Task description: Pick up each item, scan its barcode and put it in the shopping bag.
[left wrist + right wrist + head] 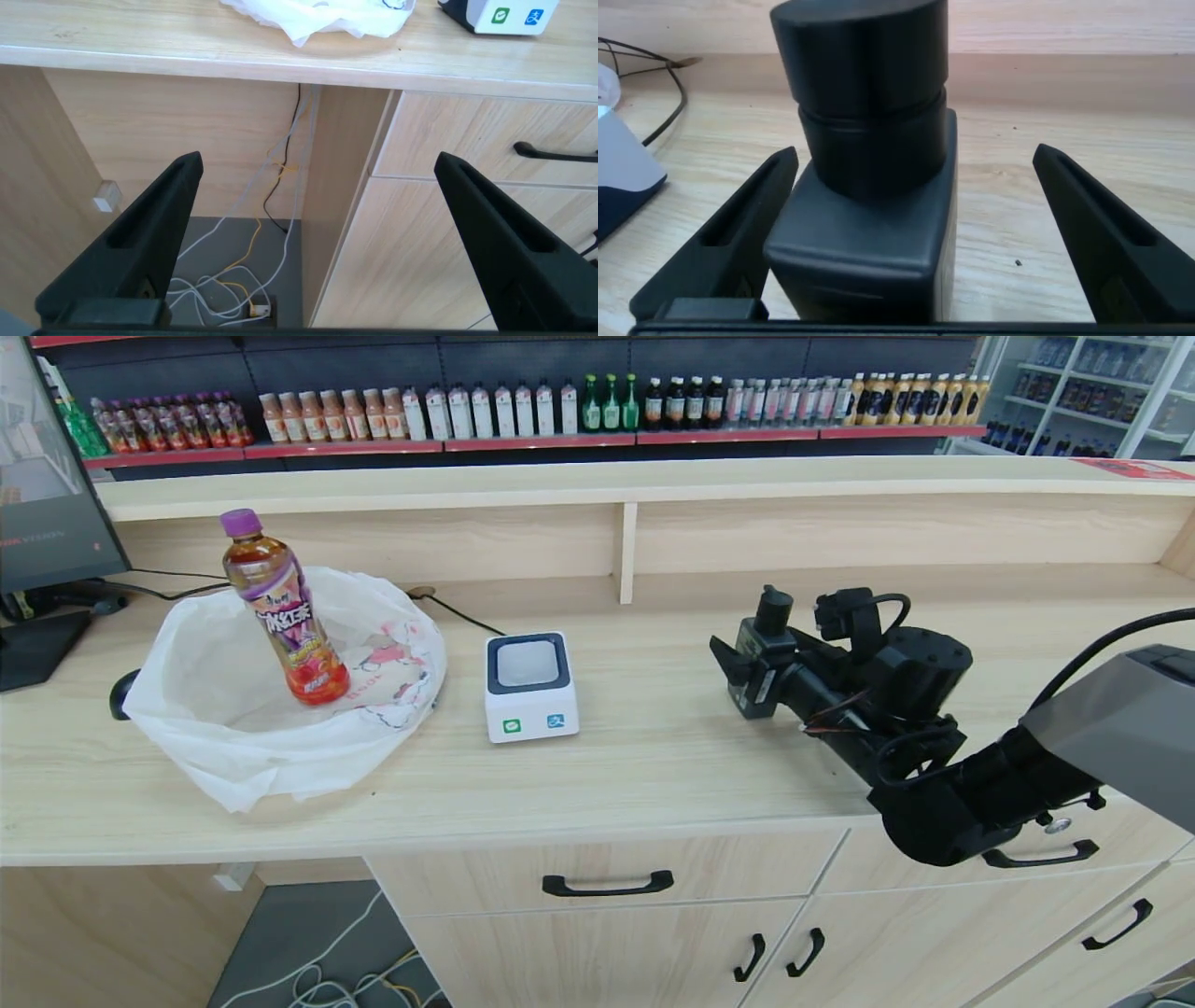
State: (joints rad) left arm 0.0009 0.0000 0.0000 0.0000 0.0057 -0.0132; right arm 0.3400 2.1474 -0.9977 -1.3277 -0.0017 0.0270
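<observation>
Counter: pale wooden counter (653,775), across the frame's middle band.
Bag: white plastic shopping bag (187,709), left of frame; an amber tea bottle with purple cap (285,616) stands upright in it.
Right gripper (915,154): right of centre, fingers spread wide either side of a squat dark square bottle with black round cap (864,168), not closed on it.
Left gripper (318,159): fingers spread, empty, low before the cabinet front (448,233).
Scanner: white cube scanner (530,686), centre, between the bag and the dark bottle.
Dark bottle: upright on the counter, long axis vertical; the right arm is nearer.
Hidden: its barcode; whether either finger touches it.
</observation>
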